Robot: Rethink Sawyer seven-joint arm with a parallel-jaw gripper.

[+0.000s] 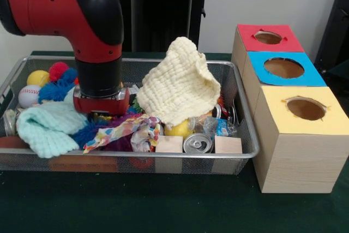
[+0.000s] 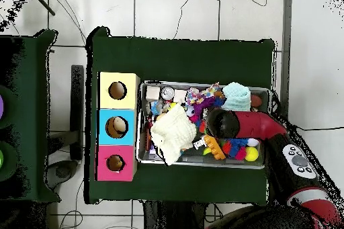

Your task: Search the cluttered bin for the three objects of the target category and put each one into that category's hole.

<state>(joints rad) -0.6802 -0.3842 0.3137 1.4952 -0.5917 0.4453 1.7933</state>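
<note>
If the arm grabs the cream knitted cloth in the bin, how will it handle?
The cream cloth stands peaked and folded over the clutter, so it is likely floppy and would drape and stretch when lifted. It looks light. Its textured knit probably grips well, but could snag or drag neighbours like the yellow ball beneath it.

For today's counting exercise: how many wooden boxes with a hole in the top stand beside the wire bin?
3, in a row touching each other: the red-topped box farthest back, the blue-topped box in the middle, and the yellow-topped box nearest the camera. None seems hidden.
</note>
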